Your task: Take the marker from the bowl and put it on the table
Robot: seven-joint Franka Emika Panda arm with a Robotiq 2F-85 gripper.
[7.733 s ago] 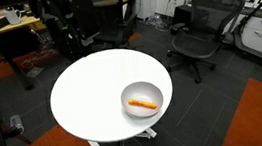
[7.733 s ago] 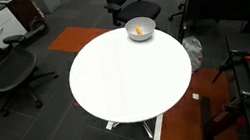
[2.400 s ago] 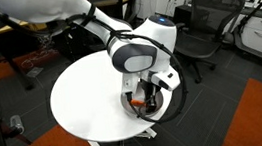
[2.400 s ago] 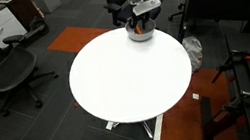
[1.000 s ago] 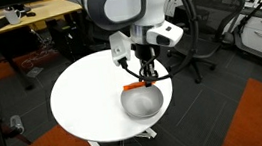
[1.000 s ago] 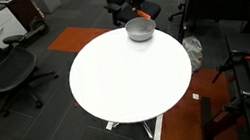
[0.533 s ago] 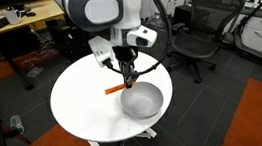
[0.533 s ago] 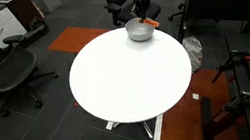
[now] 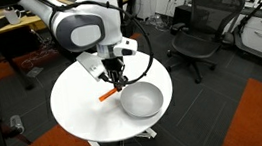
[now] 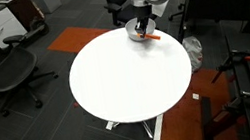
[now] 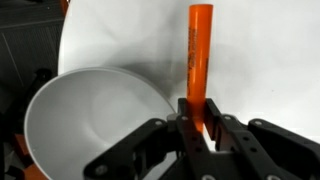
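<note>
- Between the fingers of the gripper (image 11: pixel 199 122): the marker (image 11: pixel 200 60), pinched near one end. The jaws are clenched on it and most of the orange barrel sticks out past the tips.
- An exterior view agrees: the gripper (image 9: pixel 119 83) points down and the marker (image 9: pixel 107 95) juts sideways from it, roughly level, slightly tilted.
- The marker is out of the bowl (image 9: pixel 142 100). It hangs over bare worktop (image 9: pixel 80 104), free end pointing away from the rim.
- Contact with the worktop: none yet. It is held above the surface.
- The bowl sits just beside the gripper, on the side opposite the marker's free end. The wrist view shows nothing in the part of the bowl (image 11: pixel 90 130) it covers.
- From the other side, the gripper (image 10: pixel 142 31) hides much of the bowl. The marker's (image 10: pixel 152 36) orange end shows just beside it.
- Handling, my read: light, stiff plastic stick, not fragile. The smooth round barrel will likely roll once freed, and can pivot in an end hold.
- Where to hold: the end grip is fine for this short carry. Mid-barrel would be steadier if a regrasp were needed.
- Step: the marker is lifted clear of the bowl, and placement is what's left.
- Next move needs the barrel level and right down at the surface before opening, then a straight lift off.
- Risk: released from height or tilted, it could bounce and roll toward the worktop edge or against the bowl.
</note>
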